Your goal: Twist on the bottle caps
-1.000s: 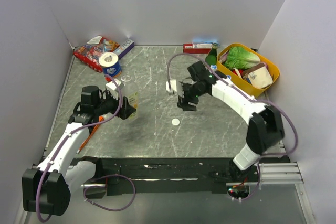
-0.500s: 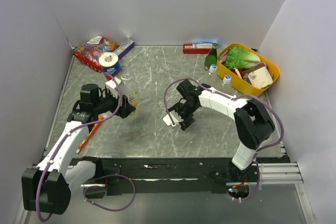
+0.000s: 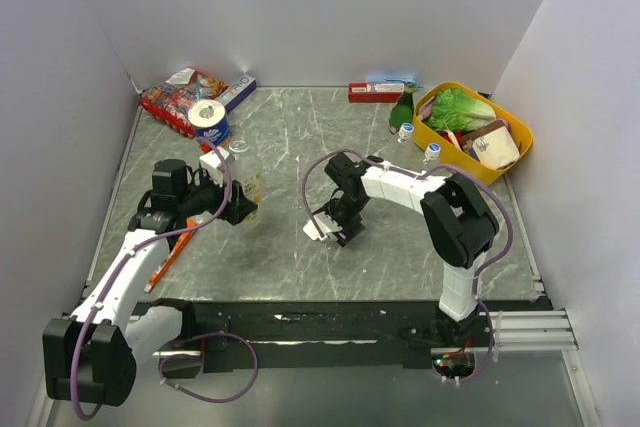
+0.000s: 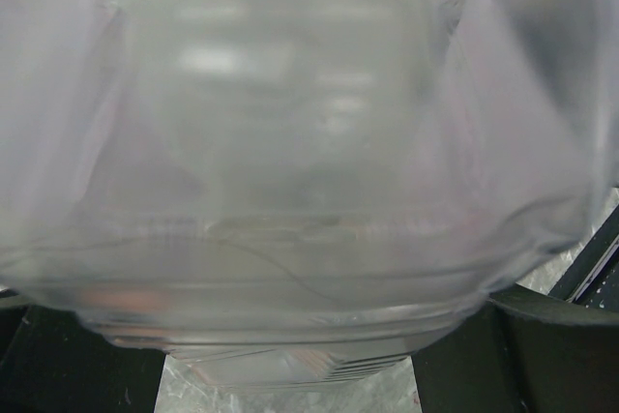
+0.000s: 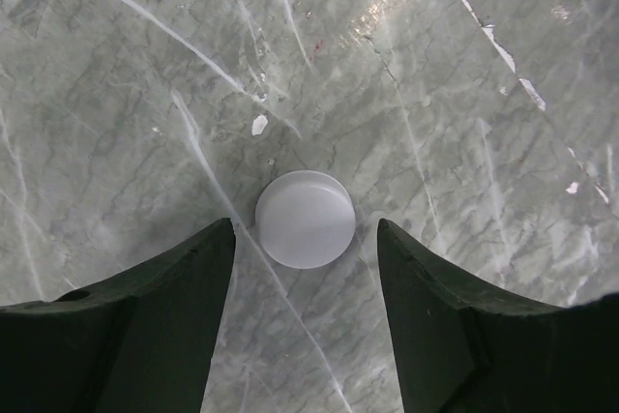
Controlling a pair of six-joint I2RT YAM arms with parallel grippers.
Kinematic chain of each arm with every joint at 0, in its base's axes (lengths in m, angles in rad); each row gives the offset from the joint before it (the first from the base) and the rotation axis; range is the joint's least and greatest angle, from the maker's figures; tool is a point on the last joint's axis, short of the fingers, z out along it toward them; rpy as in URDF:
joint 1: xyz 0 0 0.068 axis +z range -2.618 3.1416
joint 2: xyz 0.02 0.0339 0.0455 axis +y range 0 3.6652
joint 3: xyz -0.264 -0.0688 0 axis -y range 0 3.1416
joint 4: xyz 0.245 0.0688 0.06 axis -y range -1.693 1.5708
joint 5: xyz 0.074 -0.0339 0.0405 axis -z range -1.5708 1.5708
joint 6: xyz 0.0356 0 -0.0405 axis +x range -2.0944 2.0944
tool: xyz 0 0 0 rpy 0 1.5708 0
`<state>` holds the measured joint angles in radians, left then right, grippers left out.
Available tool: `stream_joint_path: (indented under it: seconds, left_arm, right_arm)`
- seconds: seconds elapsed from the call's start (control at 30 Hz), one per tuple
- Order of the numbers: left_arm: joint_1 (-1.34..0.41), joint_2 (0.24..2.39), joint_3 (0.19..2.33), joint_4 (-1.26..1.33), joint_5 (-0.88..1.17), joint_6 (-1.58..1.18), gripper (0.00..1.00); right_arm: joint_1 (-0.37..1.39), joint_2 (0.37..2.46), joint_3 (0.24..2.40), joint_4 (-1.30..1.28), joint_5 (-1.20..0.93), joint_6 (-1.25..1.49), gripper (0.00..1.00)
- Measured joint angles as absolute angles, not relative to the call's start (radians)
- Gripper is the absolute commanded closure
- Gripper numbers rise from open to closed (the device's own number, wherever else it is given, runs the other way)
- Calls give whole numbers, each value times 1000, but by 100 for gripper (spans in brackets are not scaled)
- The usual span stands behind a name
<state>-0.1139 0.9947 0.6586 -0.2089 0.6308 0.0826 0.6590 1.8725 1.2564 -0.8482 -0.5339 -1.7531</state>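
One white cap [image 5: 305, 219] lies flat on the grey marbled counter [image 5: 464, 65]. It sits between my right jaws, which are spread to either side of it without touching. One clear bottle [image 3: 247, 183], its mouth uncapped, is pinched in my left jaws over the counter's left side. Two further blue-capped bottles [image 3: 406, 132] stand at the far right, just beside the yellow bin [image 3: 470, 169].

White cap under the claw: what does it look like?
The white cap is a small, plain round disc, smooth plastic by its look, unmarked. It lies flat on the grey marbled table, between the dark fingers of the open right claw, a gap on either side; only the table touches it.
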Motion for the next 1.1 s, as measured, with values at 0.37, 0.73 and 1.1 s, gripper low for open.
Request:
stream_joint_path:
  seconds: [0.37,0.73,1.1]
  left_arm:
    - [-107,1000,659,-207,632,82,99]
    - [-105,1008,659,-207,635,82,99]
    - [-105,1013,659,-206,640,81,99]
  right_arm:
    - [660,1903,1285,-872,-517,-1753,38]
    - [696,1906,1285,-881,-516,-1752,44]
    - [694,1914,1285,-874,-503,-1743,39]
